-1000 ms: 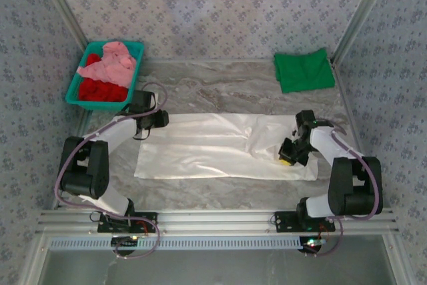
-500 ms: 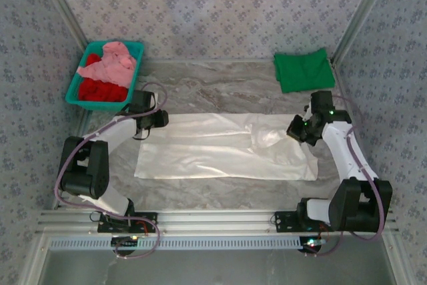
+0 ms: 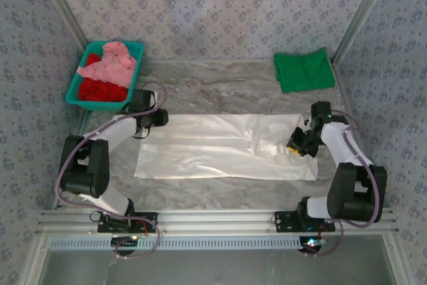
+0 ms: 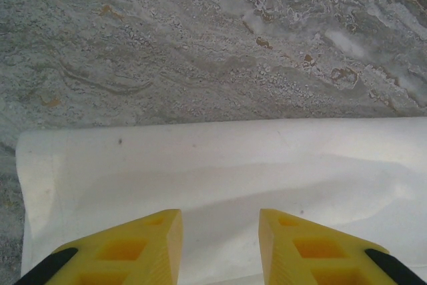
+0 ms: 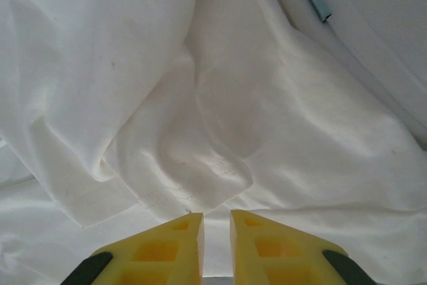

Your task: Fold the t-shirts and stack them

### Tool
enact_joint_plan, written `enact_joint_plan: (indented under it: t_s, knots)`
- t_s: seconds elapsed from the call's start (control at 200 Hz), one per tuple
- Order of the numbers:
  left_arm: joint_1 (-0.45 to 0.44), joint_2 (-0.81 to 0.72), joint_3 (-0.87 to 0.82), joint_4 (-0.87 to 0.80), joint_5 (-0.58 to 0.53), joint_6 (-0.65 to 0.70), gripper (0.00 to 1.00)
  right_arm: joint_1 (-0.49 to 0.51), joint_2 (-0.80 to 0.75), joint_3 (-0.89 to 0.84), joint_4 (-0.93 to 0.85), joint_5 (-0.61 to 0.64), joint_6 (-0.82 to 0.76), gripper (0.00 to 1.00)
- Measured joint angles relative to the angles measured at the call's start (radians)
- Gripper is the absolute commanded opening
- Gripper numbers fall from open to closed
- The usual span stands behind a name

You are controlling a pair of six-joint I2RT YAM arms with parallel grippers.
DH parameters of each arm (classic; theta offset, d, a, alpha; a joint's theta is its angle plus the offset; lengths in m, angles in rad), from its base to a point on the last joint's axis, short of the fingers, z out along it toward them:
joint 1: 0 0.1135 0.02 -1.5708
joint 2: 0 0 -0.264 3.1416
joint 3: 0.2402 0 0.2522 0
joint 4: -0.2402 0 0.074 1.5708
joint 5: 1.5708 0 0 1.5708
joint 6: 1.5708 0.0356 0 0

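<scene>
The cream-white t-shirt (image 3: 213,148) lies lengthwise across the middle of the table, smooth on the left and bunched on the right. My left gripper (image 3: 148,127) hovers open over its far left corner (image 4: 200,165), with nothing between the fingers (image 4: 219,221). My right gripper (image 3: 293,148) hovers low over the rumpled right part. Its jaws (image 5: 217,221) are almost together at the hem of a folded flap (image 5: 200,185). A small blue-grey tag (image 5: 319,3) shows on the cloth. The green t-shirt (image 3: 304,70) lies folded at the back right.
A teal basket (image 3: 137,65) at the back left holds the pink t-shirt (image 3: 107,61) on top of the red one (image 3: 100,90). Patterned walls and metal posts close in the table on three sides. Bare marble runs behind and in front of the white shirt.
My right gripper rose toward the back right, then came back over the shirt's right part. The bunched fold shifted rightward with it. The left arm has not moved.
</scene>
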Motion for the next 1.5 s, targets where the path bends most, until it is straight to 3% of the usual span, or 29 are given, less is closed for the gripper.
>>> enact_joint_plan:
  t_s: [0.16, 0.265, 0.475, 0.809, 1.064, 1.499]
  knots:
    - [0.005, 0.0, 0.001, 0.001, 0.001, 0.0, 0.35, 0.011, -0.045, 0.033, 0.01, 0.03, 0.0, 0.24]
    - [0.005, 0.0, 0.002, 0.008, 0.009, -0.001, 0.32, 0.079, -0.049, 0.046, 0.058, 0.027, 0.005, 0.24]
    - [0.006, 0.0, 0.001, 0.038, 0.047, -0.021, 0.31, 0.23, 0.127, 0.094, 0.187, 0.022, 0.009, 0.23]
    - [0.09, 0.133, -0.016, 0.014, 0.133, -0.084, 0.3, 0.228, 0.318, 0.044, 0.299, 0.084, 0.071, 0.23]
    - [0.137, 0.154, -0.017, 0.009, 0.174, -0.146, 0.29, 0.233, 0.316, 0.044, 0.309, 0.103, 0.1, 0.3]
    - [0.151, 0.043, -0.129, -0.009, 0.141, -0.226, 0.29, 0.218, 0.2, 0.087, 0.257, 0.188, 0.106, 0.38]
